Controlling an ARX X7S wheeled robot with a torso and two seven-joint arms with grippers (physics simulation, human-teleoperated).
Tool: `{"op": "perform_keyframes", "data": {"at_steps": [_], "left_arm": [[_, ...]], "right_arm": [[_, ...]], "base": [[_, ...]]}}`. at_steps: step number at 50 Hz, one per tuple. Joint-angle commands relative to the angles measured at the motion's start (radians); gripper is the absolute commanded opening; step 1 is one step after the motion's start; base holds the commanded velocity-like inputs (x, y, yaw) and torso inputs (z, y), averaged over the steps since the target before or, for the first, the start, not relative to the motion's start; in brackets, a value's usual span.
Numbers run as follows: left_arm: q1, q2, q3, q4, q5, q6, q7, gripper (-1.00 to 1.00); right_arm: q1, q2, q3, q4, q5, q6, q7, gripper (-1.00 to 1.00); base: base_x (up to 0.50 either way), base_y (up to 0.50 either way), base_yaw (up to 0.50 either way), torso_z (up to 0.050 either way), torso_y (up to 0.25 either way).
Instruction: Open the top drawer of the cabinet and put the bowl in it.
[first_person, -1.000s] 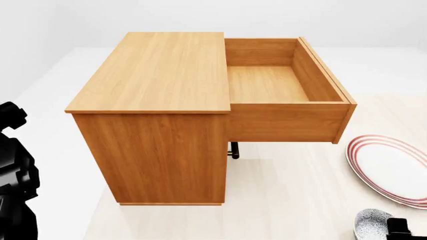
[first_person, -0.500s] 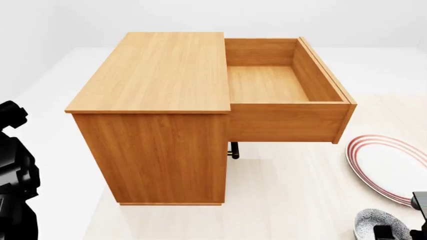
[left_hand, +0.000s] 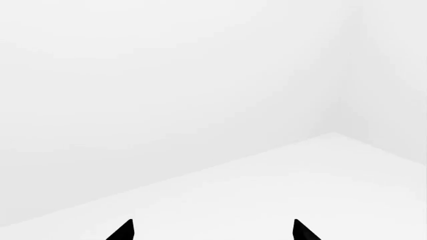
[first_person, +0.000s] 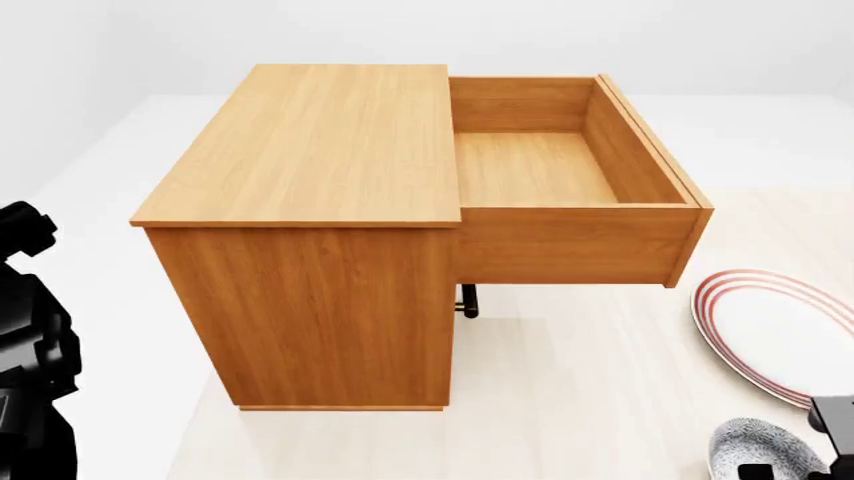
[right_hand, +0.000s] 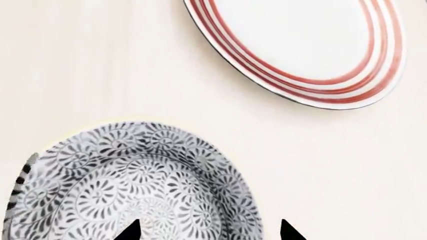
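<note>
The orange-brown cabinet (first_person: 314, 190) stands in the middle of the head view. Its top drawer (first_person: 561, 165) is pulled far out to the right, and the shallow wooden box is empty. The speckled bowl (first_person: 761, 447) sits on the floor at the lower right, below the drawer. In the right wrist view my right gripper (right_hand: 210, 232) is open close over the bowl (right_hand: 133, 185). One fingertip is over the bowl's inside and the other is outside its rim. My left gripper (left_hand: 213, 232) is open and faces bare white floor and wall.
A wide white plate with red rings (first_person: 781, 335) (right_hand: 300, 47) lies on the floor just beyond the bowl. A dark bar (first_person: 469, 300) shows under the open drawer. My left arm (first_person: 27, 350) is at the left edge, away from the cabinet.
Black parts of the right arm have shifted a little to the left over the bowl. Cabinet, drawer, plate and left arm have not moved.
</note>
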Motion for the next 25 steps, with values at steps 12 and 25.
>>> {"op": "perform_keyframes", "data": {"at_steps": [12,25], "left_arm": [[0.002,0.000,0.001,0.000,0.000,0.003,0.000,1.00],[0.004,0.000,0.000,0.000,-0.001,0.002,-0.001,1.00]], "right_arm": [[-0.003,-0.014,-0.045,0.033,-0.090,-0.024,0.012,-1.00],[-0.056,0.019,0.007,-0.067,-0.058,-0.013,0.043,-1.00]], "base": [[0.00,0.00,0.00,0.000,0.000],[0.00,0.00,0.00,0.000,0.000]]}}
